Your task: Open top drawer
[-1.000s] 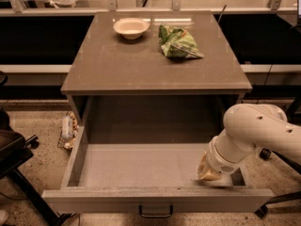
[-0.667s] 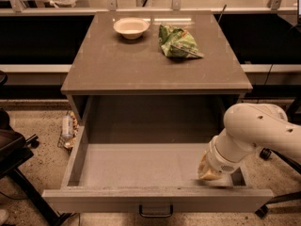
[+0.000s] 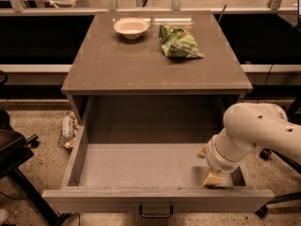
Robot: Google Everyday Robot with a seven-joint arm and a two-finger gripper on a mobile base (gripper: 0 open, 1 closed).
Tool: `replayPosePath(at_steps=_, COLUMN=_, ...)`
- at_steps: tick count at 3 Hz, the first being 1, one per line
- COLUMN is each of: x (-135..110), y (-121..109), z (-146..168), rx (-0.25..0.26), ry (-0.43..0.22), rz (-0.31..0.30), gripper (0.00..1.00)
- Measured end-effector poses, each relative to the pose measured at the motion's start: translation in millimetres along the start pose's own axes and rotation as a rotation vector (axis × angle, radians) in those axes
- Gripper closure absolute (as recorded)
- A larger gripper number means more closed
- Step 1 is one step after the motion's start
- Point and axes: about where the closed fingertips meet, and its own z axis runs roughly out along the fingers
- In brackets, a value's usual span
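The top drawer [image 3: 141, 166] of the grey-beige cabinet stands pulled far out toward me, its deep boxy inside bare. Its flat front panel [image 3: 94, 201] runs along the bottom of the view, with the small dark bar handle [image 3: 155, 213] at its middle. My white arm [image 3: 256, 133] reaches in from the right. My gripper [image 3: 211, 173] hangs inside the drawer at its front right corner, just behind the front panel. Only tan finger parts show below the wrist.
On the cabinet top [image 3: 117, 65] stand a white bowl [image 3: 131, 27] and a green snack bag [image 3: 178, 42]. A black chair base [image 3: 19, 164] is at the left. A bottle [image 3: 67, 126] lies on the floor by the cabinet's left side.
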Motion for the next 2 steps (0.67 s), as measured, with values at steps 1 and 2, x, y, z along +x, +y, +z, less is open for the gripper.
replayPosePath(at_steps=1, x=-0.1, y=0.3, z=-0.3, rx=0.0, ry=0.001, rz=-0.001, gripper=0.0)
replayPosePath(at_steps=2, x=-0.1, y=0.4, z=-0.3, rx=0.0, ry=0.001, rz=-0.001, gripper=0.0)
